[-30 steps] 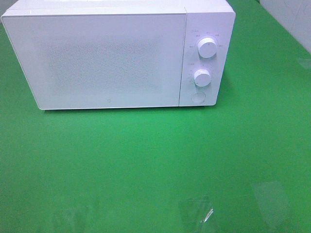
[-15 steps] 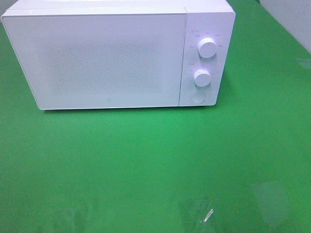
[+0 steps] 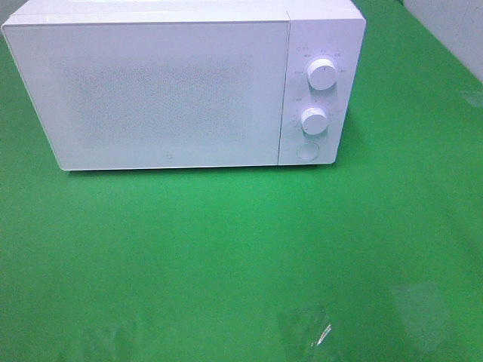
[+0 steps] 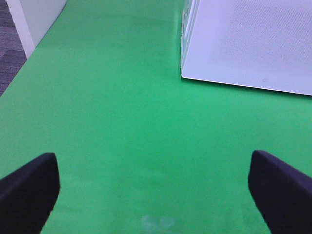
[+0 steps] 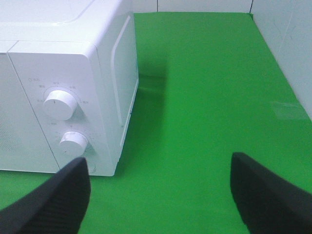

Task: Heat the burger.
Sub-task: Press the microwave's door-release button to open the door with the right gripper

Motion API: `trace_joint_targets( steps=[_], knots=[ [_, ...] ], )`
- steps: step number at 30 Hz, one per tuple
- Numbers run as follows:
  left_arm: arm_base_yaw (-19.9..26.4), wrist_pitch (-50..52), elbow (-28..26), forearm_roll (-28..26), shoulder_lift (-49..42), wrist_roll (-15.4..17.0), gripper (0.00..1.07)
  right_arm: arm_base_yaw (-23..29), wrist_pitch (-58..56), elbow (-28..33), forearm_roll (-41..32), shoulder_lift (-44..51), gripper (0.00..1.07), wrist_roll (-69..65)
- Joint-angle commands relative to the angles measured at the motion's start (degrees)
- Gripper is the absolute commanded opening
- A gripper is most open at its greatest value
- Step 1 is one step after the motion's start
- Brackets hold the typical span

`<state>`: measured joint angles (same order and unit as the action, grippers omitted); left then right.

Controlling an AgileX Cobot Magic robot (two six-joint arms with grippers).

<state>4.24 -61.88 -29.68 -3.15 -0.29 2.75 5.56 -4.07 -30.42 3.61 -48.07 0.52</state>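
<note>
burger isn't showing in any view, so honestly can't tell where it is. could be sitting behind the shut frosted door [image 3: 151, 94] of the boxy white microwave [image 3: 317, 30], could be somewhere off camera, and the door is too cloudy to see through. the microwave stands at the back of the flat green cloth [image 3: 226, 249], with two round white dials, upper [image 3: 322, 74] and lower [image 3: 313, 121], and a round white push button [image 3: 306, 151] under them on the right-hand panel. left gripper [image 4: 153, 185] hangs over bare cloth near the door's far corner, black jaws spread wide, holding nothing. right gripper [image 5: 161, 195] is near the dial side, jaws also well apart, empty. what i'd worry about: if the burger isn't actually inside, twisting a dial just runs an empty oven. the dials are close together too, so a wide claw coming in a bit off could catch the wrong one or bump the button and pop the door. and if the door swings out, the left arm looks parked about where it could get hit.
</note>
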Motion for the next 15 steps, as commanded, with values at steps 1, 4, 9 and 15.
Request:
trace_joint_targets(
  steps=[1,4,9,15],
  knots=[
    [0.11,0.97,0.06,-0.34,-0.92,0.00,1.00,0.00,3.44,0.06,0.06,-2.35,0.76,-0.80],
    [0.11,0.97,0.06,-0.34,-0.92,0.00,1.00,0.00,8.25,0.06,0.06,-6.25,0.76,-0.80],
    [0.11,0.97,0.06,-0.34,-0.92,0.00,1.00,0.00,14.04,0.06,0.06,-10.66,0.76,-1.32],
    [0.11,0.97,0.06,-0.34,-0.92,0.00,1.00,0.00,19.94,0.29,0.06,-15.13,0.76,-2.41]
  ],
)
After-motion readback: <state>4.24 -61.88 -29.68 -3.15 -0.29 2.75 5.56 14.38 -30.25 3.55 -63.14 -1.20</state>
